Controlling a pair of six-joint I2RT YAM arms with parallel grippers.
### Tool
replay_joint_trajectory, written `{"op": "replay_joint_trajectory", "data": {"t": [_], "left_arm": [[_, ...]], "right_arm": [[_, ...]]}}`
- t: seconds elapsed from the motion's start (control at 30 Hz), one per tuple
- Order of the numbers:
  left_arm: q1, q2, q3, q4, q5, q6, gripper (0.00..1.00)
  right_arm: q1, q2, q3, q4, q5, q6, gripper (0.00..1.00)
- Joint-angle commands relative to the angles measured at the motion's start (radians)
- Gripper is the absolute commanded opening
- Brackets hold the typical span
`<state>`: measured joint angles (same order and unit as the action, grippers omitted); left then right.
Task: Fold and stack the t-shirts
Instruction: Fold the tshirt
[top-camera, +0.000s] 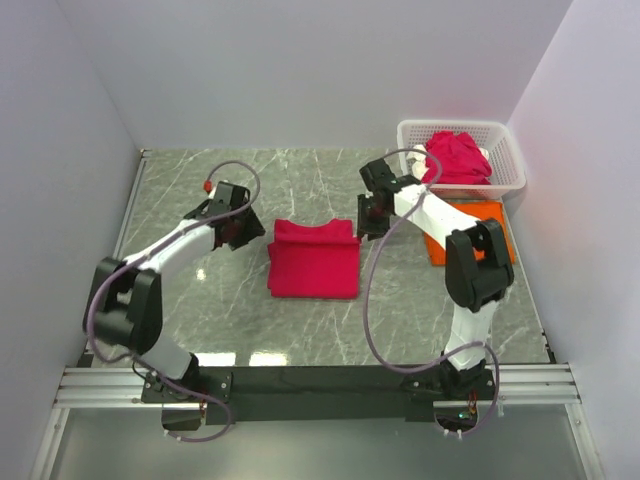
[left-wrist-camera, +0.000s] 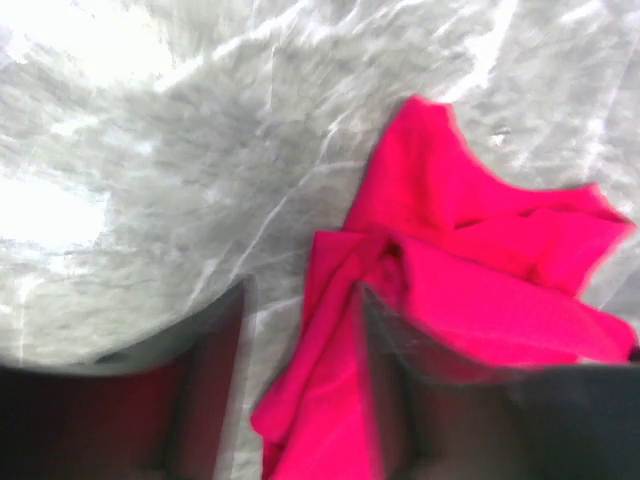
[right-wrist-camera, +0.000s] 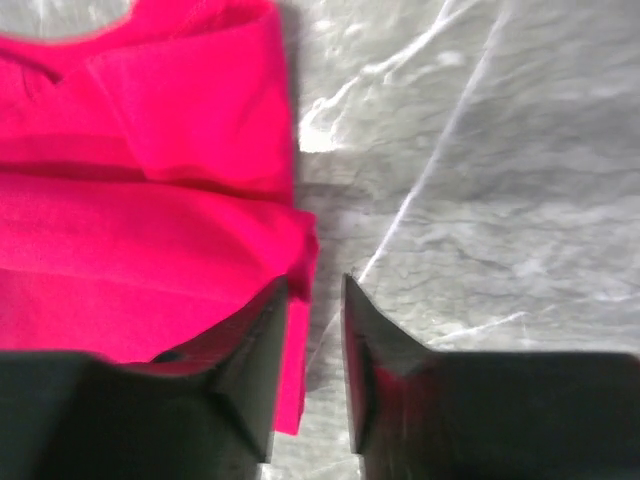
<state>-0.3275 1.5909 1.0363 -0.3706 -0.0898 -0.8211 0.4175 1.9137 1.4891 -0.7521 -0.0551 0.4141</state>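
A folded crimson-pink t-shirt (top-camera: 314, 258) lies flat in the middle of the marble table. My left gripper (top-camera: 240, 228) hovers at its left edge with its jaws apart. In the left wrist view a bunched corner of the shirt (left-wrist-camera: 470, 290) lies between the fingers (left-wrist-camera: 215, 380), with bare table beside it. My right gripper (top-camera: 368, 215) stands at the shirt's right edge, open by a narrow gap. In the right wrist view the shirt's hem (right-wrist-camera: 150, 230) runs just inside that gap. An orange t-shirt (top-camera: 497, 215) lies folded under the right arm. More crimson-pink t-shirts (top-camera: 455, 158) are heaped in the basket.
The white lattice basket (top-camera: 505, 150) stands at the back right corner against the wall. White walls close the table (top-camera: 300, 330) on the left, back and right. The arms' mounting rail runs along the near edge.
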Motion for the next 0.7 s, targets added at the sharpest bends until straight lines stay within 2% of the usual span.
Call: {"op": "replay_joint_trajectory", "data": {"t": [0.0,0.1,0.17,0.23,0.27,0.43,0.63,0.67], "left_arm": [[-0.007,-0.141,-0.031,0.036,-0.041,0.013,0.61],[-0.045,-0.232,-0.09,0.056,-0.045,0.01,0.74],[-0.087,-0.278,-0.12,0.068,-0.056,0.02,0.76],[-0.123,-0.296,-0.157,0.096,-0.079,0.045,0.88],[-0.128,-0.299,-0.172,0.114,-0.085,0.077,0.99],[-0.107,-0.272,-0.208,0.275,-0.058,0.22,0.99],[-0.061,-0.112,-0.105,0.354,0.136,0.381,0.99],[-0.058,-0.091,-0.091,0.36,0.156,0.417,0.97]], "right_arm": [[-0.005,-0.158,-0.071,0.098,0.054,0.011,0.4],[0.003,-0.273,-0.175,0.207,0.034,0.009,0.4],[0.003,-0.311,-0.216,0.259,-0.029,-0.017,0.4],[0.003,-0.353,-0.272,0.293,-0.066,-0.065,0.4],[0.003,-0.366,-0.292,0.328,-0.09,-0.087,0.41],[-0.022,-0.348,-0.345,0.401,-0.12,-0.233,0.58],[-0.103,-0.233,-0.299,0.458,-0.311,-0.313,0.56],[-0.111,-0.217,-0.293,0.474,-0.334,-0.32,0.56]]}}
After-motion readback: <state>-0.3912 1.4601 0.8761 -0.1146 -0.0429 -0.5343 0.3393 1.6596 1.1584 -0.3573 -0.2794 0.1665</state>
